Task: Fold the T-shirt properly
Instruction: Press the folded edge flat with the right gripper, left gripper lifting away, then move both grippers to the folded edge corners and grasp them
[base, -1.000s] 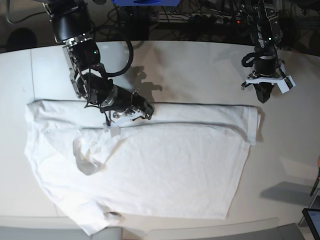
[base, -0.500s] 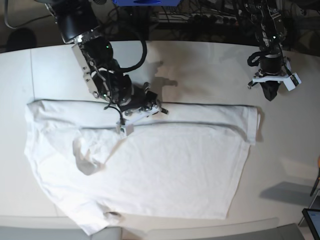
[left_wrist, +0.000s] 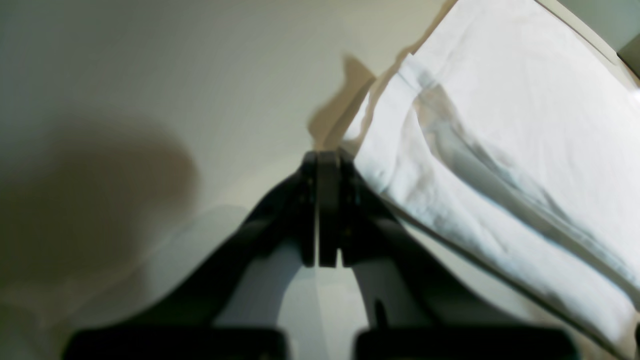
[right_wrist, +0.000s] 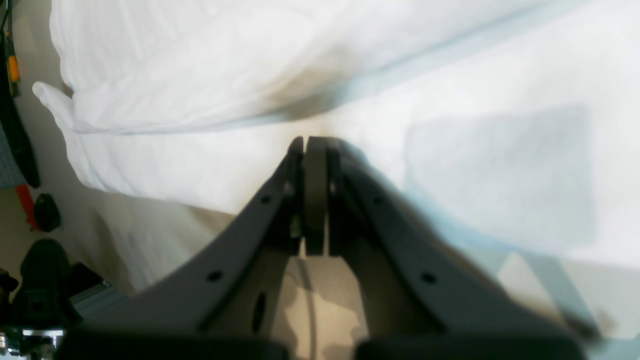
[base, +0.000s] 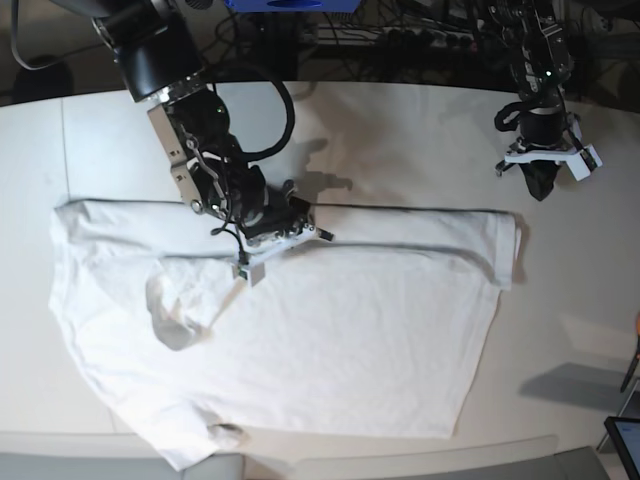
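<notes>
Two arms work over one white tabletop (base: 400, 130), and the T-shirt (base: 330, 340) lies spread across its near half, long axis running side to side, with its far edge already turned over into a narrow band along the middle of the table. The right gripper (base: 252, 268) hovers above that band, left of centre, its jaws pressed together; in its own wrist view the right gripper's tips (right_wrist: 310, 145) meet directly over white cloth, though I cannot tell whether any fabric is caught between them. The left gripper (base: 540, 188) hangs near the far right corner of the table, also closed, with nothing in it; from its wrist camera the shirt's folded right-hand end lies just beside and ahead to one side of the left gripper (left_wrist: 320, 160), not touching. So the right arm is plainly the nearer to the cloth, while the left would need to drop toward the shirt's right end. A crumpled sleeve (base: 175, 315) bunches toward the left edge, and another bit of cloth curls near the front edge. Nothing else lies between either arm and the shirt; cables clutter only the floor beyond the far edge.
</notes>
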